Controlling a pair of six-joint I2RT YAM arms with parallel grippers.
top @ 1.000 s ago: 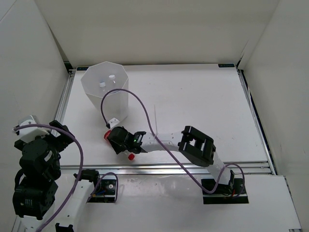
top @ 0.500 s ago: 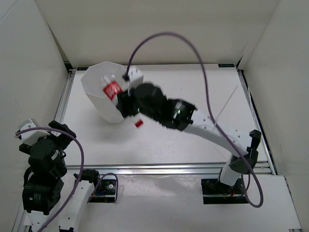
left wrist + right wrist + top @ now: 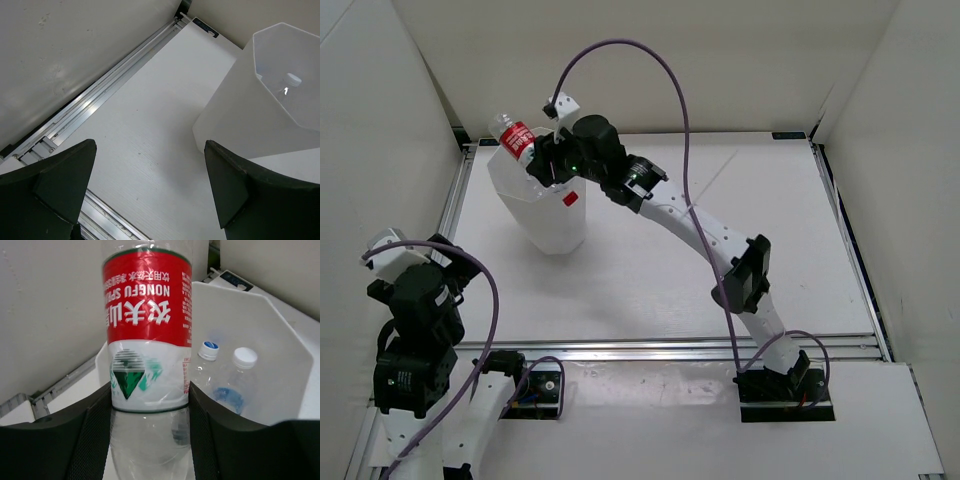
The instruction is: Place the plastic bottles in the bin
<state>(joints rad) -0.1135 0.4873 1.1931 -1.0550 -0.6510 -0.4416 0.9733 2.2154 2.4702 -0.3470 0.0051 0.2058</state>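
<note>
My right gripper (image 3: 542,158) is shut on the red-labelled bottle (image 3: 516,135) and holds it tilted over the far left rim of the white bin (image 3: 548,215). Its red cap (image 3: 570,199) points down behind the jaws. In the right wrist view the bottle (image 3: 147,330) fills the gap between both pads, with the bin (image 3: 270,315) open to its right. Two bottles lie inside, one blue-capped (image 3: 208,351) and one white-capped with a blue label (image 3: 243,360). A fourth bottle is not visible. My left gripper (image 3: 452,266) is open and empty, high at the near left.
White walls enclose the table on three sides. A metal rail (image 3: 100,107) runs along the left edge beside the bin (image 3: 240,125). The right arm's purple cable (image 3: 670,90) arcs high over the back of the table.
My right arm has lifted the red-labelled bottle from the table's near edge and carried it up and back to the bin's rim. The left arm has shifted only slightly.
</note>
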